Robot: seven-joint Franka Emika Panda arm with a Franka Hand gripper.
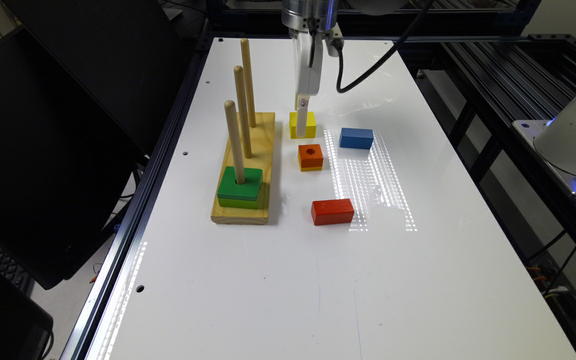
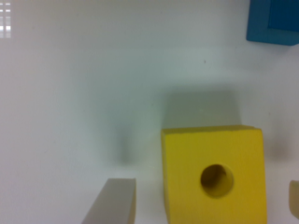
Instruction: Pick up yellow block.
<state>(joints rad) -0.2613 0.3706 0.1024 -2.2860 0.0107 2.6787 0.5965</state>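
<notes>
Now the gripper (image 2: 205,205), fingers spread wide around the yellow block (image 2: 214,175), should sink lower, then close squarely on its sides, clear of the blue block (image 2: 273,21) at one o'clock.

Our arm ended in a polished silver cylindrical wrist flange (image 1: 309,12), ribbed with fine rings. Below it hung our gripper (image 1: 302,119), a slim white body narrowing to a pale finger (image 1: 302,112) fixed with a small dark screw. A thick black cable (image 1: 368,70) looped out from a grey connector beside the flange. In the wrist view our fingertips (image 2: 114,201) looked matte beige-grey, flat-faced and square-edged.
</notes>
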